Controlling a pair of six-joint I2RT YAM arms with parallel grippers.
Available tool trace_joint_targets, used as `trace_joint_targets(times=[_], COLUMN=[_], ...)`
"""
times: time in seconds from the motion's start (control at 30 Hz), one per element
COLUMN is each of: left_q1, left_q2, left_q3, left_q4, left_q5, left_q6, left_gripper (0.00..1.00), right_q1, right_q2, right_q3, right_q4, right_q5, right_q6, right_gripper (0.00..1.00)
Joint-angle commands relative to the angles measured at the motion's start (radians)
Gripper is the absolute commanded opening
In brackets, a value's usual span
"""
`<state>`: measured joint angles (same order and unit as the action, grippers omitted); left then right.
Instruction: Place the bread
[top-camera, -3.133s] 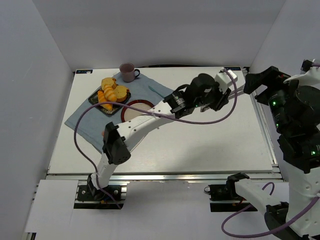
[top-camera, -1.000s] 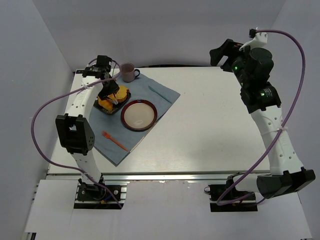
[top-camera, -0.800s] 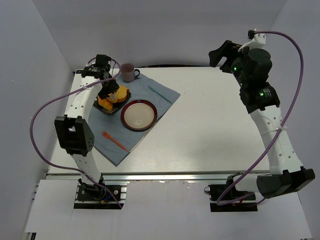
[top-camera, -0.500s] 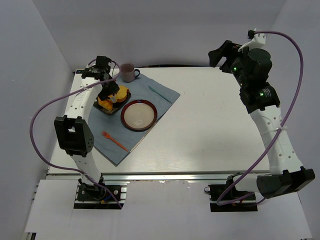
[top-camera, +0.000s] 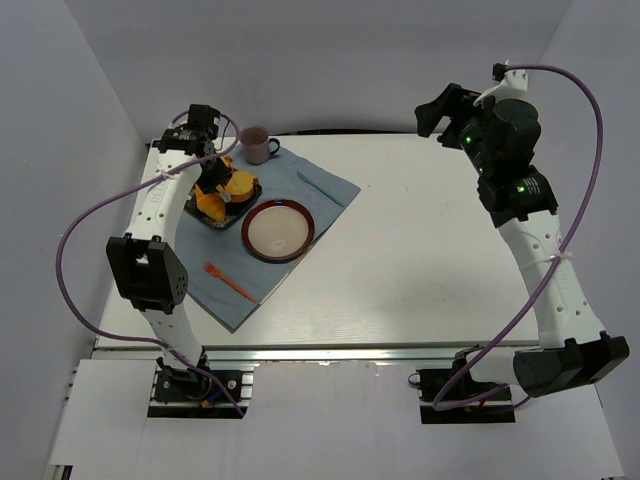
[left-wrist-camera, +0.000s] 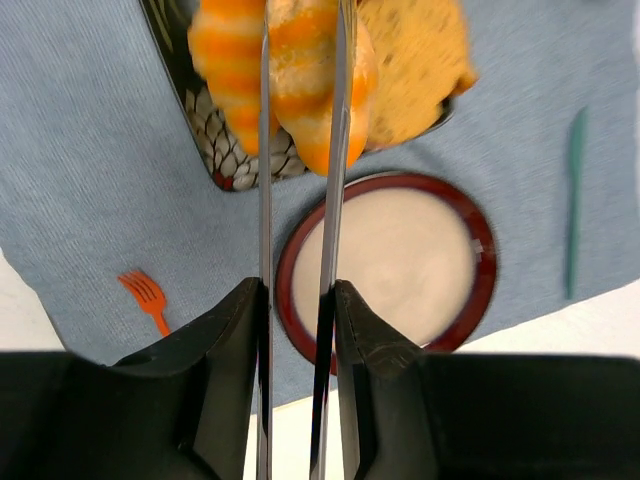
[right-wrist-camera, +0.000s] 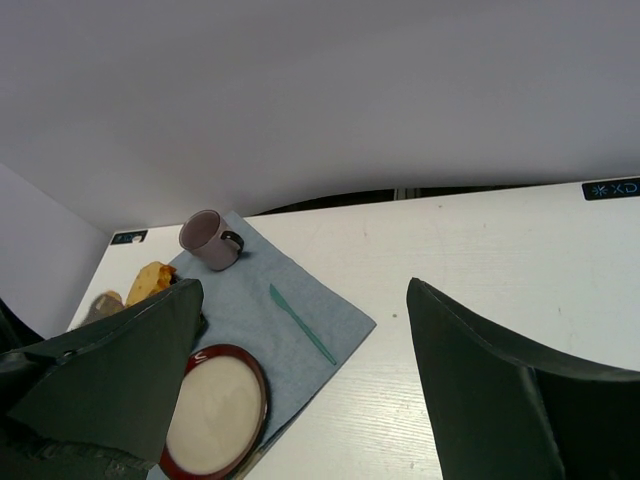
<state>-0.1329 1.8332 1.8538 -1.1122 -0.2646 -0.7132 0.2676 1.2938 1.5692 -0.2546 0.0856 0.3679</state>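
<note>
Left wrist: pastries (left-wrist-camera: 228, 60) fill the tray (left-wrist-camera: 212, 150); the left gripper (left-wrist-camera: 302, 15) pinches the bread (left-wrist-camera: 300, 90) there. Earlier its fingers stood about as wide; the right gripper (right-wrist-camera: 302, 290) gapes.

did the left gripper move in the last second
Yes: the left gripper moved, and its jaws are closed on the bread.

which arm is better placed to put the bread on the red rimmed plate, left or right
Left. The left gripper is shut on the bread at the tray, with the plate right beside it. The right gripper is open, empty and raised far across the table.
</note>
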Motion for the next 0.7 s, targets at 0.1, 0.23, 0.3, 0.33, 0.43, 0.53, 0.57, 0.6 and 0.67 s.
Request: trace_joint_targets(times=[0.1, 0.23, 0.3, 0.33, 0.43, 0.53, 0.57, 0.6, 0.67], left_q1=[0.006, -0.03, -0.124, -0.16, -0.307, -0.418, -0.448, -0.459, -0.474], left_q2=[-0.132, -0.205, -0.224, -0.227, -0.21, -0.178, -0.17, -0.172, -0.178], left_q3=[0.148, 0.032, -0.016, -0.031, -0.082, -0.099, -0.114, -0.126, -0.154], left_q4=[-0.052, -0.026, -0.001, 0.0, -0.003, -0.035, -0.049, -0.048, -0.017], left_q5=[-0.044, 0.155, 0.171, 0.168, 0.14, 0.062, 0.029, 0.013, -0.013], left_q6=[0.056, 0.098, 0.107, 0.109, 0.101, 0.081, 0.074, 0.066, 0.057], left_gripper=[0.13, 0.1, 0.1, 0.1, 0.1, 0.1, 0.1, 0.1, 0.1], right_q1=[-0.005, -0.01, -0.014, -0.024, -0.031, -0.033, -0.034, -0.034, -0.034], right_q2=[-0.024, -0.021, -0.01, -0.008, -0.007, -0.013, -0.02, -0.022, -0.03], right_q3=[-0.009, 0.006, 0.038, 0.04, 0.041, 0.025, 0.022, 0.02, 0.012], right_q4=[0.052, 0.032, -0.018, -0.026, -0.025, -0.023, -0.021, -0.021, -0.02], right_q5=[-0.011, 0.06, 0.133, 0.14, 0.126, 0.106, 0.1, 0.098, 0.098], right_q6=[0.019, 0.043, 0.074, 0.089, 0.092, 0.101, 0.103, 0.101, 0.097], right_gripper=[0.89, 0.89, 0.89, 0.89, 0.89, 0.89, 0.89, 0.89, 0.89])
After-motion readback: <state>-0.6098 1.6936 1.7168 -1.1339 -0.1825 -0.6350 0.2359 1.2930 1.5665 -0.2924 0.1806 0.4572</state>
